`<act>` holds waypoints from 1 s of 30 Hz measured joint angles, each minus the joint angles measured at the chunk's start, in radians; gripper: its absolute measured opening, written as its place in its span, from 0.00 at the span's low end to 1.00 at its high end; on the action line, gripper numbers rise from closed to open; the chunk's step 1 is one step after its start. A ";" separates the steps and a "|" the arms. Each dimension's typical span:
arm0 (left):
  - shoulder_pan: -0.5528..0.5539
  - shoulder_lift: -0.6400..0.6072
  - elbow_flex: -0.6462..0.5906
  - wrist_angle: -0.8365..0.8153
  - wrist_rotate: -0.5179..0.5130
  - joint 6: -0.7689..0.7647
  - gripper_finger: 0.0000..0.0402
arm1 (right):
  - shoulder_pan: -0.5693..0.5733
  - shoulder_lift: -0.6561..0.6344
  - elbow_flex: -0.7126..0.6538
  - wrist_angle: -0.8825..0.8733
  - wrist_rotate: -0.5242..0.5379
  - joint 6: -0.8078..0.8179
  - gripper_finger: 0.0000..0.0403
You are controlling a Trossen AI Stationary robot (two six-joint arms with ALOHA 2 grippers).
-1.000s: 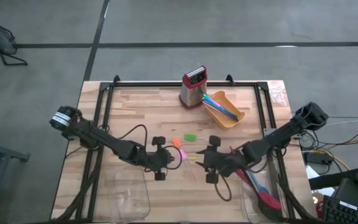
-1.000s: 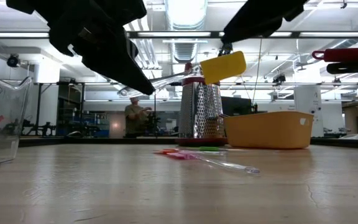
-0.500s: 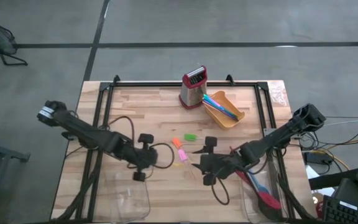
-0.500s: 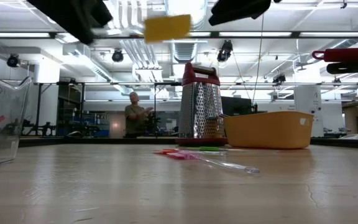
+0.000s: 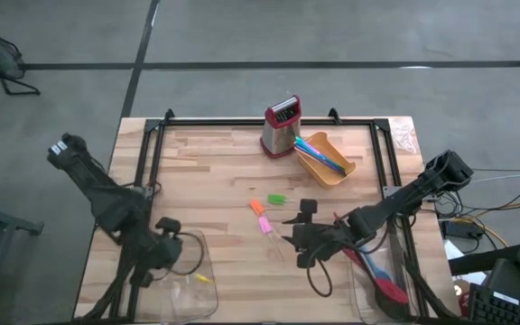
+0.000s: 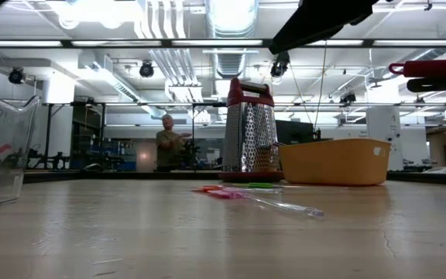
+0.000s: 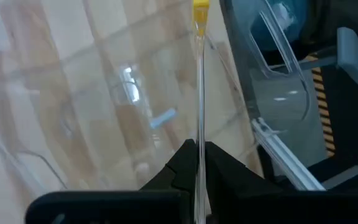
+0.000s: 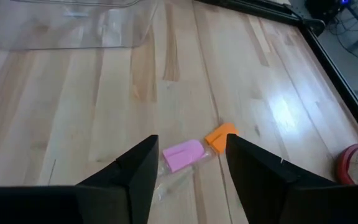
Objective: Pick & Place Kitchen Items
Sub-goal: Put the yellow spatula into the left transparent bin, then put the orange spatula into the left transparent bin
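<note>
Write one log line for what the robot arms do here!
left gripper: shut on yellow-tipped clear spatula, over clear tray | right gripper: open above pink spatula

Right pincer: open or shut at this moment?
Open. In its wrist view the right pincer has its two fingers standing apart with nothing between them, above the pink piece on the table.

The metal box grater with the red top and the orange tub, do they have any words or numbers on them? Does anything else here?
None can be read.
Metal box grater with the red top: no words or numbers show.
Orange plastic tub: plain, no label shows.
Black and yellow striped tape beside the table: only stripes, no letters.
</note>
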 joint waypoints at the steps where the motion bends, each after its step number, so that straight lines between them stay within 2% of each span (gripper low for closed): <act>1: -0.029 -0.001 -0.006 0.004 -0.017 -0.039 0.06 | 0.000 0.000 0.003 0.000 0.000 -0.001 0.45; 7: -0.164 0.010 -0.084 0.025 -0.103 -0.237 0.06 | -0.001 0.000 0.013 0.009 0.000 0.000 0.40; 10: -0.185 0.023 -0.133 0.066 -0.104 -0.333 0.06 | -0.001 0.000 0.013 0.015 0.000 0.000 0.38; 14: -0.182 0.039 -0.182 0.125 -0.129 -0.568 0.07 | -0.001 0.000 0.012 0.027 0.000 0.000 0.35; 16: -0.178 0.043 -0.202 0.131 -0.137 -0.636 0.09 | -0.001 0.000 0.012 0.030 0.000 0.000 0.33; 25: -0.177 0.034 -0.225 0.166 -0.168 -0.641 0.26 | 0.000 0.000 0.009 0.031 0.000 0.000 0.27; 30: -0.178 0.026 -0.186 0.166 -0.182 -0.601 0.35 | 0.000 0.000 0.000 0.035 0.000 0.004 0.24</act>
